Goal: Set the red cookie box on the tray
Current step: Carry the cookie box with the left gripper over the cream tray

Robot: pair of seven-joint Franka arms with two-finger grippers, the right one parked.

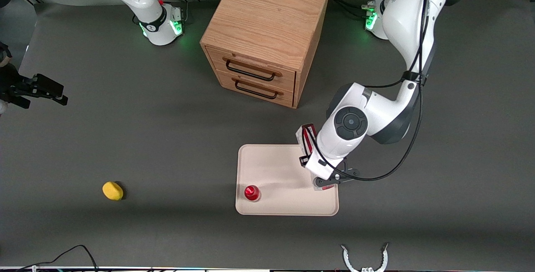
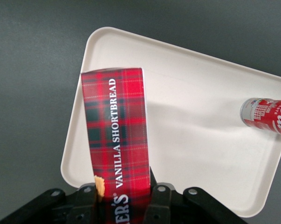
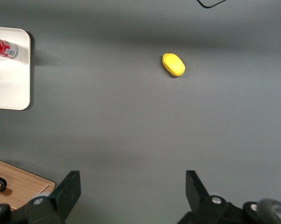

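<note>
Here the pincer [image 2: 124, 205] is clamped on the red cookie box [image 2: 114, 135], which hangs above the part of the tray [image 1: 271, 167] nearest the cabinet [image 1: 263, 34], lower centre of the front view. The box is inside the rim, so releasing now would let it fall onto the tray. A red can [image 1: 252, 193] stands on the tray; a yellow lemon [image 1: 112, 190] lies toward the parked arm's end.

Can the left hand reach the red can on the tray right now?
Probably not: the hand is shut on the red cookie box. The red can stands unobstructed on the tray.
</note>
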